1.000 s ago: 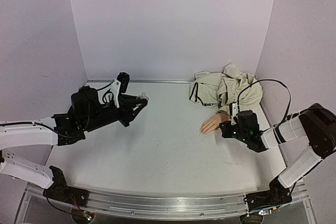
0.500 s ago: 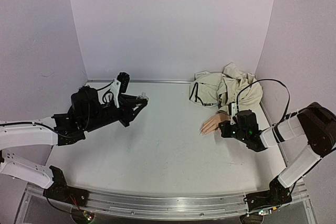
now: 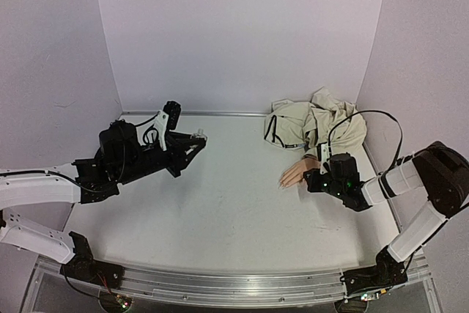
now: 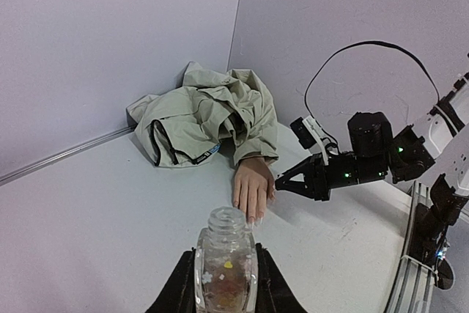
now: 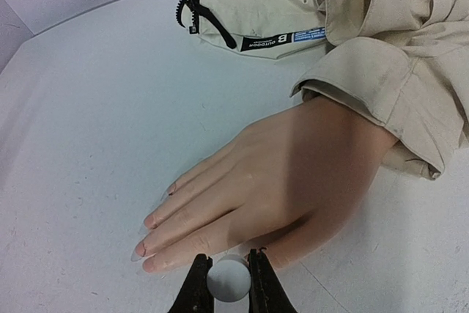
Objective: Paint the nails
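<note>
Much table (image 3: 220,214) between left claw (image 3: 198,138), right claw (image 3: 311,180); jacket (image 3: 315,124) cornered.

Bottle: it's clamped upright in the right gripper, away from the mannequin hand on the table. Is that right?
No: the left gripper clamps the bottle, as the left wrist view shows; the right gripper pinches a small white round piece. The rest holds: upright, away from the mannequin hand on the table.

The middle of the table (image 3: 220,214) lies wide open, while the heaped jacket (image 3: 314,124) crowds the far right corner just behind the mannequin hand (image 3: 296,173).
</note>
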Controlling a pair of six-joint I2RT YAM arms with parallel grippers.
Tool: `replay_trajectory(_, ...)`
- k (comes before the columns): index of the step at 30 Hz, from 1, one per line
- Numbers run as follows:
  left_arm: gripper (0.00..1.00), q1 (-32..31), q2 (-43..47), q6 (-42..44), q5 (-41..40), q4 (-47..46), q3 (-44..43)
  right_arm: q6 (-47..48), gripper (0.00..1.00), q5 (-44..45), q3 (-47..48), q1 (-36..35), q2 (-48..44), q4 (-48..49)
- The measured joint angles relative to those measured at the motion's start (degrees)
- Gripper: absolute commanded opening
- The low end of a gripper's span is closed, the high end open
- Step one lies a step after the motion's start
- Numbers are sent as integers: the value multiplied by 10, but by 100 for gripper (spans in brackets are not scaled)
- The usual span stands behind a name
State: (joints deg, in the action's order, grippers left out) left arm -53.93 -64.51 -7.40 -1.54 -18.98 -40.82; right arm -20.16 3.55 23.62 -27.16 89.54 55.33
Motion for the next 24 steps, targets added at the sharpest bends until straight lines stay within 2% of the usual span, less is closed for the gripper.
replay_trajectory(24, 0, 0, 23, 0, 0, 0, 4, 4, 0, -45, 5, 0, 5, -5)
